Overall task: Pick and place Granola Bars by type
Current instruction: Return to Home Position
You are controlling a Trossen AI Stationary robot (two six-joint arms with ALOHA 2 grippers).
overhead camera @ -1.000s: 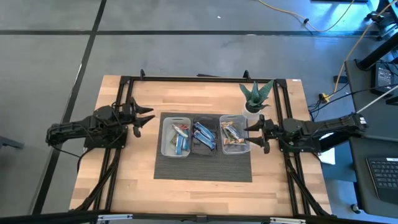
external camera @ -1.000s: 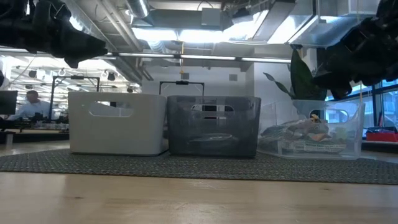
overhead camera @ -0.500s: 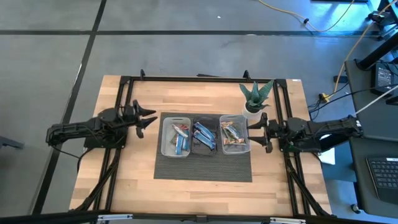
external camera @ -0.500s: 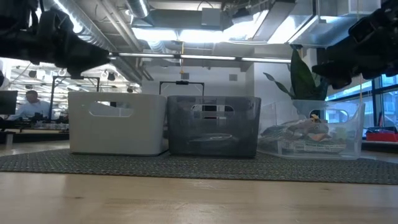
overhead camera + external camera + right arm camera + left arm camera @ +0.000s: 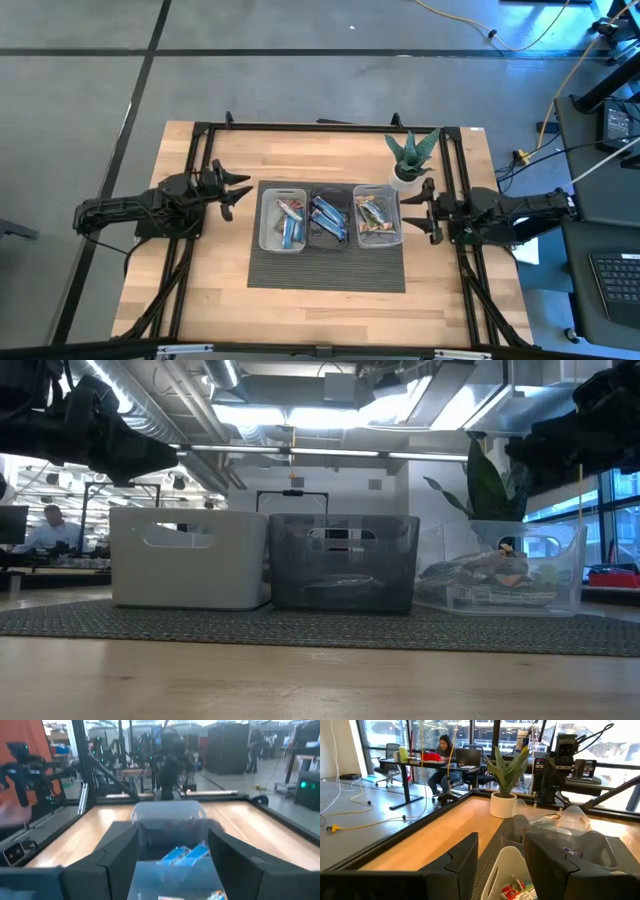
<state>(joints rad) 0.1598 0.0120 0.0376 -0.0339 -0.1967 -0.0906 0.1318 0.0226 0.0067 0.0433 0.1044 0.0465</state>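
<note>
Your left tool [image 5: 242, 188] sits open and empty near the white bin [image 5: 262, 225]; your right tool [image 5: 413, 214], also open, hangs beside the clear bin [image 5: 378, 244] of granola bars [image 5: 376, 217].

The table [image 5: 230, 285] has a pale wood-plank top, bordered by a black metal frame [image 5: 300, 127] that runs along its back edge and down both sides. A dark ribbed mat [image 5: 325, 270] lies flat at the middle of the top, and a white bin [image 5: 263, 222], a gray bin [image 5: 329, 189] and a clear bin [image 5: 378, 187] stand side by side in a row on the mat's back part. A spiky green plant [image 5: 412, 150] in a white pot [image 5: 404, 176] stands on the bare wood just behind the clear bin's right corner.
</note>
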